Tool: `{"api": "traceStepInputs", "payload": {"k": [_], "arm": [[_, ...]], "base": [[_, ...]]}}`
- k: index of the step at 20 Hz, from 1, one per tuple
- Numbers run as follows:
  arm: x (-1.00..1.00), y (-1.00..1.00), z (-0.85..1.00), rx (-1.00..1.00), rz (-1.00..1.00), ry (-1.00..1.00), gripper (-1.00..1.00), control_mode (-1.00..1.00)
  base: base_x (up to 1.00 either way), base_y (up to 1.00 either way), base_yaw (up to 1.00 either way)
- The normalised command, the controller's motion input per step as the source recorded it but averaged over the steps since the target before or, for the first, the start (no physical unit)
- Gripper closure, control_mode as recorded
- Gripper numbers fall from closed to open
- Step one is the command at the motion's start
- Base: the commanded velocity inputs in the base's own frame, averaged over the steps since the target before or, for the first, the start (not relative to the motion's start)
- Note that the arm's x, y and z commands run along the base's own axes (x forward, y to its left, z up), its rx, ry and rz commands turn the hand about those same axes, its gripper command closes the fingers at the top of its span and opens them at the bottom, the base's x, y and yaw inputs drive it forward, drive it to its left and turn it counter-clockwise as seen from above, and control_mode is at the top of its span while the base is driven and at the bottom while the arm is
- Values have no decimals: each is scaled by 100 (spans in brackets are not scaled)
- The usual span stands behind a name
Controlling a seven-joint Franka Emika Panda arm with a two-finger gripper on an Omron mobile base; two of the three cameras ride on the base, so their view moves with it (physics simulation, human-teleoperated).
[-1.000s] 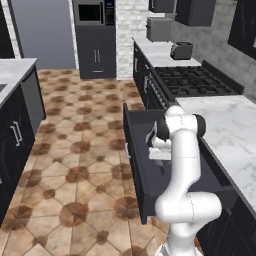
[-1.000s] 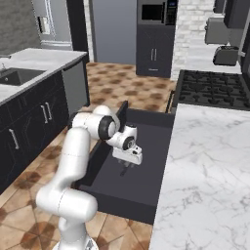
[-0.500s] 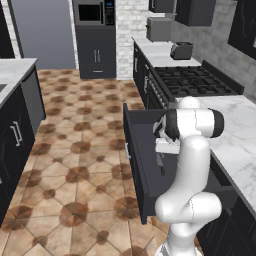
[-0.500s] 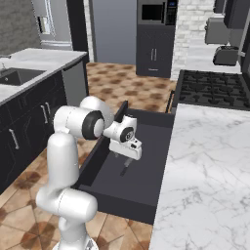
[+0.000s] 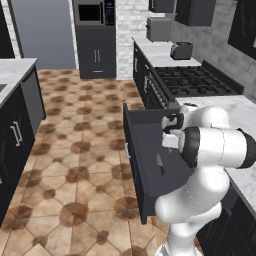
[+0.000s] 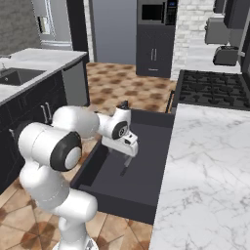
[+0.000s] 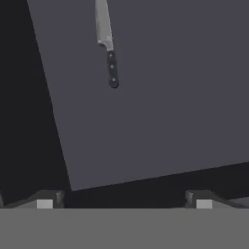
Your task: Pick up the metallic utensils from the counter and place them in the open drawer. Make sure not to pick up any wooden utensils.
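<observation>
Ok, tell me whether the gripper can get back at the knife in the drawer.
Probably yes: the gripper hangs open above the open drawer, and the knife lies bare on its floor.

Open drawer (image 5: 150,150): is being shown pulled out at centre frame, its dark floor exposed.
Knife (image 5: 160,163): is being seen lying flat on the drawer floor, right of centre.
Gripper (image 5: 171,131): is being held above the drawer's near end, partly hidden by the white arm; jaw state cannot be told here.
Stove (image 5: 195,80): is being shown at upper right.
</observation>
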Motion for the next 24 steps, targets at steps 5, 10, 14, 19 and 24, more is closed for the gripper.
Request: {"api": "traceStepInputs", "payload": {"k": [5, 10, 14, 19, 24], "arm": [[-50, 6, 90, -4, -5, -4, -100, -100], [-48, 0, 66, 0, -1, 0, -100, -100], [-53, 2, 26, 0, 0, -14, -100, -100], [-39, 8, 44, 0, 0, -32, -100, -100], [-8, 0, 35, 0, 0, -28, -100, -100]], "base": [[0, 0, 0], [0, 0, 0], [0, 0, 0], [0, 0, 0], [0, 0, 0]]}}
